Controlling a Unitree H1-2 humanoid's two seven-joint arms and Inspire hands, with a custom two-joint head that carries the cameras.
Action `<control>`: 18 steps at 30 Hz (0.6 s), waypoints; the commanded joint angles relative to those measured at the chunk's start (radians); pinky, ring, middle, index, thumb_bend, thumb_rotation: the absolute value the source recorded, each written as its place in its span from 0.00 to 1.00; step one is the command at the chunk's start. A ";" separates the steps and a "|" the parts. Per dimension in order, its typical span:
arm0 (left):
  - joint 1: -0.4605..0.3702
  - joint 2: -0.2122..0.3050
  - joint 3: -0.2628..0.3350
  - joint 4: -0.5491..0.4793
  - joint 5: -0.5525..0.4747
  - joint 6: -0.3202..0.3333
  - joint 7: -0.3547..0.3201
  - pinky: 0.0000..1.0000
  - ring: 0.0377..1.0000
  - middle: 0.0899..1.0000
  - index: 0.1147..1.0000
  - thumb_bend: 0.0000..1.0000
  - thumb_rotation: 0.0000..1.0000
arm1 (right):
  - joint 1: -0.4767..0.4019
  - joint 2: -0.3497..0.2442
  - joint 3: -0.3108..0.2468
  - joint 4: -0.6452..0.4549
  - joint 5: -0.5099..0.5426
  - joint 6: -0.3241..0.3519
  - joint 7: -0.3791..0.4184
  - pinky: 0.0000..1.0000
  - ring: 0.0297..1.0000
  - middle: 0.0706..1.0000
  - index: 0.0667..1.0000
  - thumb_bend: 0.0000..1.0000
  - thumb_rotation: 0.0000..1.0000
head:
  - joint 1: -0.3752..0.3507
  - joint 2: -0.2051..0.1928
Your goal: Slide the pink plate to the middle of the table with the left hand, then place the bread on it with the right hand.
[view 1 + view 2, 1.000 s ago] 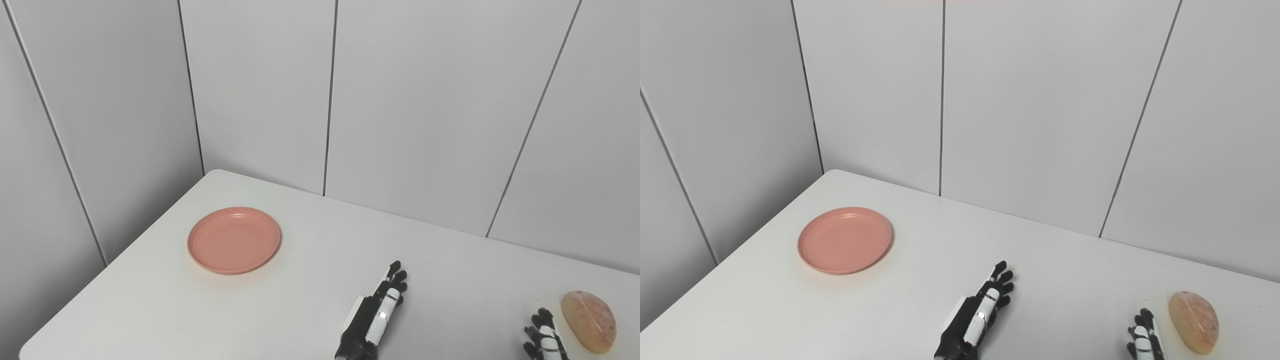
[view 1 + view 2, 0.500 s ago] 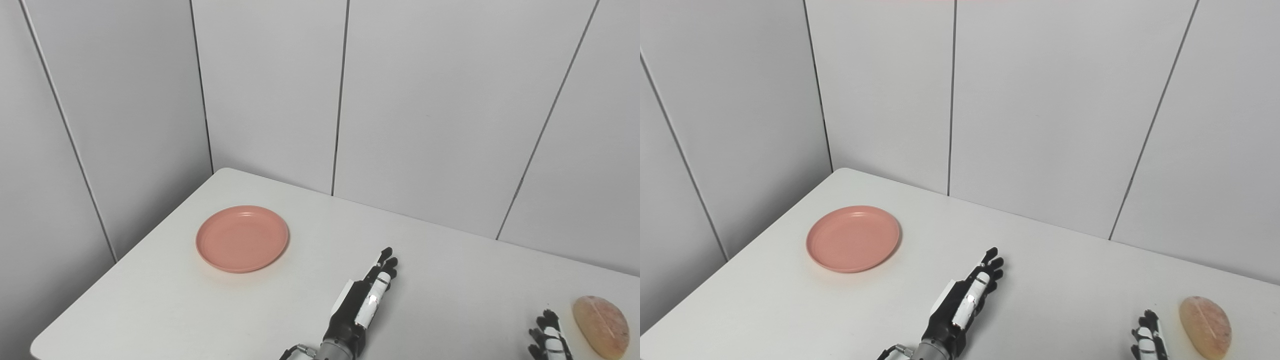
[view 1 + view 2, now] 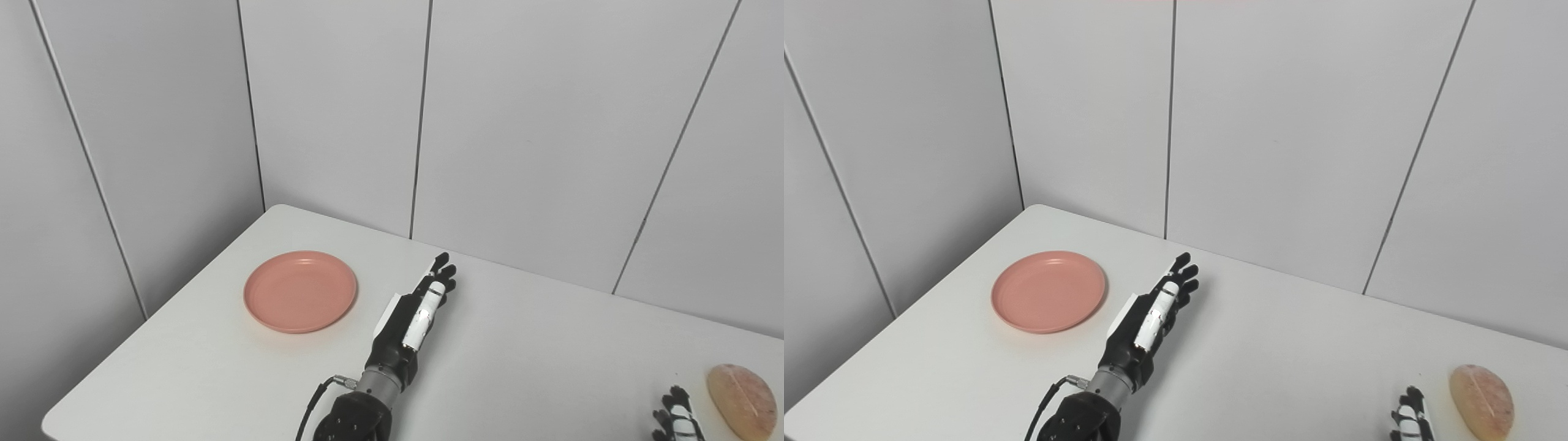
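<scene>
Left hand (image 3: 416, 309), fingers extended and empty, hovers just right of the pink plate (image 3: 300, 291); recommend hooking its far-left rim before sliding toward the table (image 3: 520, 343) centre.

Plate (image 3: 300, 291) on the table (image 3: 520, 355), just left of the left hand (image 3: 413, 312) and apart from it. Bread (image 3: 741, 401) on the table too, just right of the right hand (image 3: 677, 419), well right of the left.
</scene>
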 commanded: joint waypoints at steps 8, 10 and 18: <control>-0.100 0.063 0.068 -0.054 -0.035 0.007 0.022 0.95 0.93 0.93 0.92 0.41 1.00 | -0.018 -0.003 -0.004 -0.041 0.006 0.002 0.003 1.00 1.00 1.00 1.00 0.12 1.00 | 0.005 0.005; -0.112 0.083 0.083 -0.047 -0.035 0.000 0.024 0.95 0.93 0.93 0.92 0.41 1.00 | -0.018 -0.003 -0.006 -0.041 0.008 0.000 0.002 1.00 1.00 1.00 1.00 0.13 1.00 | 0.008 0.005; -0.155 0.149 0.141 -0.035 -0.035 -0.018 0.046 0.94 0.93 0.94 0.92 0.39 1.00 | -0.021 -0.011 -0.005 -0.033 0.011 -0.006 0.012 1.00 1.00 1.00 1.00 0.12 1.00 | 0.016 0.005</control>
